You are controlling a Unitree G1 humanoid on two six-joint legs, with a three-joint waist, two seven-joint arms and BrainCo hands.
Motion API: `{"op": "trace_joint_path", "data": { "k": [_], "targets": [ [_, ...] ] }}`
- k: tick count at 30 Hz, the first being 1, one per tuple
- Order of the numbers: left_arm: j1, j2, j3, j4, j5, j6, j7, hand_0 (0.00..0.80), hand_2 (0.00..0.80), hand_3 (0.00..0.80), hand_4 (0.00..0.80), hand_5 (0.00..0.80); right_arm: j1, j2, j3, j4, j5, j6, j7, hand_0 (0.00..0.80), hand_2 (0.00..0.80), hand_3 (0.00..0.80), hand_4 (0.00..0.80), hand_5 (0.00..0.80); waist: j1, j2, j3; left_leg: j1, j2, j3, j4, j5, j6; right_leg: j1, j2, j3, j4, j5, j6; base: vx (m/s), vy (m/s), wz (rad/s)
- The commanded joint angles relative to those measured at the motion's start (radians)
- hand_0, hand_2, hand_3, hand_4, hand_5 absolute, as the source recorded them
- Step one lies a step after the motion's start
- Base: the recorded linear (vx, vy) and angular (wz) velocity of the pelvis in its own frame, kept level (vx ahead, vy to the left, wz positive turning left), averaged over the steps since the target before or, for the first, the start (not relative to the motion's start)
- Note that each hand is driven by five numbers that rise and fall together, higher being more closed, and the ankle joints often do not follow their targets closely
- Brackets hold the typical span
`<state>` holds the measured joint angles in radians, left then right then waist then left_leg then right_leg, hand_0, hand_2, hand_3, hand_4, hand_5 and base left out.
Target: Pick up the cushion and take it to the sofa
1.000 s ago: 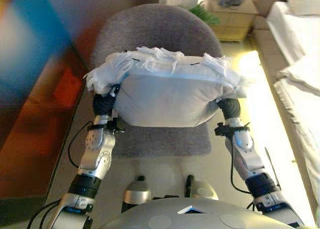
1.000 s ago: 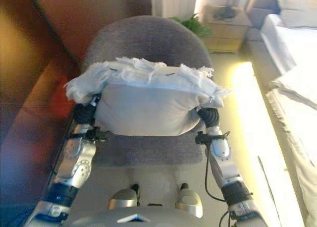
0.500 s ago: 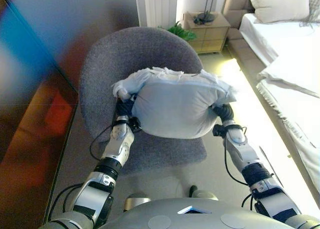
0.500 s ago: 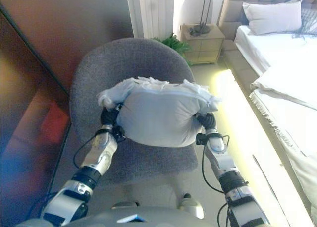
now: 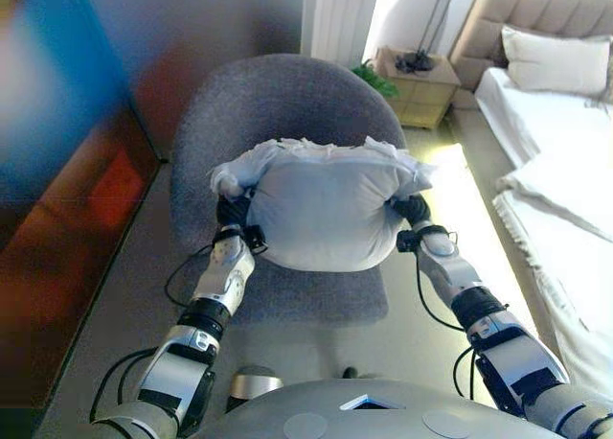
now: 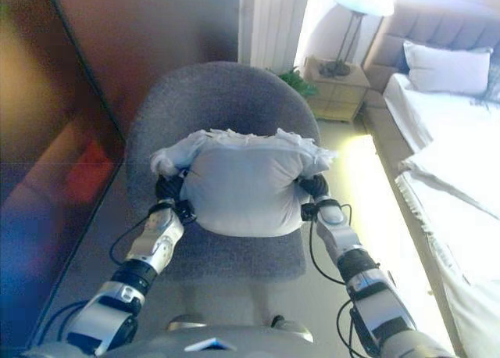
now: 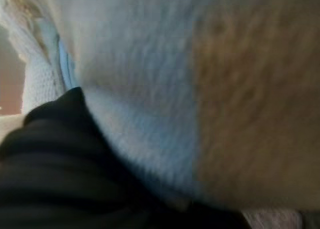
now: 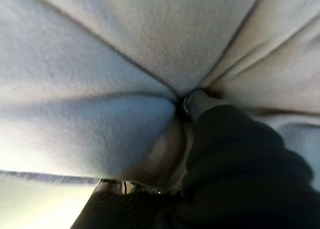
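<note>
Pressing into the cushion (image 5: 326, 214), left hand (image 5: 233, 210) and right hand (image 5: 412, 209) hide their fingers; grip unreadable.

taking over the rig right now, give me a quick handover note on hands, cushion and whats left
Left hand: pressed against the left side of the white cushion; fingers hidden by the fabric, so the grip cannot be confirmed.
Right hand: pressed against the cushion's right side; fingers likewise buried.
Cushion: held between both hands, lifted above the seat of the grey chair.
Done: the pick-up.
Left: lower it onto the grey chair's seat and let go.
</note>
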<state>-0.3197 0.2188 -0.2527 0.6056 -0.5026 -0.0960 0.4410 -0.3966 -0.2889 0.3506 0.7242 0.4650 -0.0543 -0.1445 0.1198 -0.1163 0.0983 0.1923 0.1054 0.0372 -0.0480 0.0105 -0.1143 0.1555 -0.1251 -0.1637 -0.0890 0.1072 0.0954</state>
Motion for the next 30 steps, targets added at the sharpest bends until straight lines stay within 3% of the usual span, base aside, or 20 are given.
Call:
{"op": "trace_joint_path", "data": {
  "k": [1,5,11,18,20,21,22,23,24,25,26,30],
  "targets": [
    [-0.312,-0.076,-0.131,0.079,0.033,-0.013,-0.002,0.8,0.8,0.8,0.8,0.8,-0.271,0.083,0.05,0.016,0.057,-0.048,0.003,0.8,0.8,0.8,0.8,0.8,0.02,-0.007,0.024,-0.115,0.014,-0.07,0.067,-0.011,0.003,0.045,-0.07,-0.019,0.025,-0.032,0.09,-0.075,-0.064,0.27],
    [-0.479,-0.03,-0.134,0.194,-0.018,0.036,0.024,0.8,0.8,0.8,0.8,0.8,-0.44,0.069,0.058,0.171,0.095,-0.041,0.049,0.8,0.8,0.8,0.8,0.8,0.028,-0.019,0.07,-0.18,0.011,-0.086,0.084,-0.015,0.0,-0.001,-0.067,-0.016,0.025,-0.026,0.098,-0.187,-0.07,0.17],
    [-0.674,-0.023,-0.12,0.361,-0.027,0.048,0.019,0.8,0.8,0.8,0.8,0.8,-0.673,0.013,0.065,0.352,0.095,-0.039,0.096,0.8,0.8,0.8,0.8,0.8,0.017,-0.018,0.14,-0.26,0.003,-0.094,0.084,-0.004,-0.003,-0.067,-0.077,-0.015,0.016,-0.015,0.106,-0.24,0.006,0.09],
    [-0.801,-0.031,-0.116,0.501,-0.108,0.127,0.045,0.8,0.8,0.8,0.8,0.8,-0.792,-0.024,0.107,0.471,-0.008,0.044,0.103,0.8,0.8,0.8,0.8,0.8,-0.012,0.017,0.172,-0.279,-0.002,-0.089,0.065,0.012,-0.007,-0.116,-0.099,0.005,0.022,-0.005,0.116,-0.068,0.113,0.07],
    [-0.838,-0.034,-0.121,0.555,-0.158,0.197,-0.003,0.8,0.8,0.8,0.8,0.8,-0.837,-0.034,0.125,0.498,-0.042,0.081,0.081,0.8,0.8,0.8,0.8,0.8,-0.021,0.033,0.181,-0.284,-0.005,-0.084,0.06,0.016,-0.007,-0.13,-0.106,0.011,0.023,-0.004,0.117,-0.07,0.144,0.06],
    [-0.851,-0.038,-0.126,0.571,-0.168,0.198,-0.02,0.442,0.442,0.442,0.442,0.442,-0.856,-0.042,0.133,0.503,-0.048,0.093,0.08,0.8,0.8,0.8,0.8,0.8,-0.026,0.038,0.183,-0.286,-0.006,-0.081,0.059,0.019,-0.007,-0.135,-0.109,0.013,0.023,-0.002,0.118,-0.049,0.154,-0.02],
    [-0.864,-0.037,-0.134,0.579,-0.165,0.19,-0.022,0.188,0.188,0.188,0.188,0.188,-0.877,-0.056,0.144,0.509,-0.064,0.107,0.093,0.8,0.8,0.8,0.8,0.8,-0.031,0.044,0.185,-0.288,-0.006,-0.076,0.056,0.023,-0.008,-0.141,-0.113,0.015,0.023,0.001,0.119,-0.025,0.173,-0.02],
    [-0.872,-0.032,-0.148,0.579,-0.169,0.198,-0.023,0.0,0.0,0.0,0.0,0.0,-0.887,-0.068,0.16,0.513,-0.085,0.116,0.089,0.8,0.8,0.8,0.8,0.8,-0.036,0.051,0.184,-0.286,-0.007,-0.07,0.05,0.026,-0.009,-0.147,-0.116,0.018,0.024,0.002,0.119,-0.008,0.179,-0.01],
    [-0.876,-0.029,-0.158,0.581,-0.191,0.208,-0.031,0.0,0.0,0.0,0.0,0.0,-0.891,-0.073,0.17,0.516,-0.088,0.125,0.072,0.8,0.8,0.8,0.8,0.8,-0.04,0.056,0.182,-0.283,-0.007,-0.067,0.046,0.028,-0.009,-0.15,-0.119,0.021,0.025,0.001,0.12,0.008,0.174,0.0],
    [-0.879,-0.026,-0.164,0.589,-0.215,0.214,-0.046,0.0,0.0,0.0,0.0,0.0,-0.893,-0.078,0.174,0.521,-0.088,0.134,0.057,0.524,0.524,0.524,0.524,0.524,-0.044,0.061,0.18,-0.281,-0.008,-0.062,0.045,0.029,-0.011,-0.153,-0.122,0.023,0.029,-0.001,0.121,0.008,0.17,0.01],
    [-0.884,-0.026,-0.167,0.594,-0.22,0.224,-0.051,0.0,0.0,0.0,0.0,0.0,-0.896,-0.084,0.174,0.525,-0.096,0.145,0.038,0.0,0.0,0.0,0.0,0.0,-0.05,0.067,0.177,-0.279,-0.009,-0.055,0.044,0.028,-0.012,-0.157,-0.127,0.024,0.033,-0.004,0.122,0.011,0.179,-0.02],
    [-0.892,-0.012,-0.18,0.593,-0.251,0.201,-0.057,0.0,0.0,0.0,0.0,0.0,-0.89,-0.111,0.168,0.524,-0.111,0.161,-0.041,0.0,0.0,0.0,0.0,0.0,-0.064,0.087,0.171,-0.267,-0.014,-0.038,0.039,0.026,-0.014,-0.17,-0.14,0.029,0.049,-0.013,0.126,0.027,0.151,-0.04]
  ]
}}
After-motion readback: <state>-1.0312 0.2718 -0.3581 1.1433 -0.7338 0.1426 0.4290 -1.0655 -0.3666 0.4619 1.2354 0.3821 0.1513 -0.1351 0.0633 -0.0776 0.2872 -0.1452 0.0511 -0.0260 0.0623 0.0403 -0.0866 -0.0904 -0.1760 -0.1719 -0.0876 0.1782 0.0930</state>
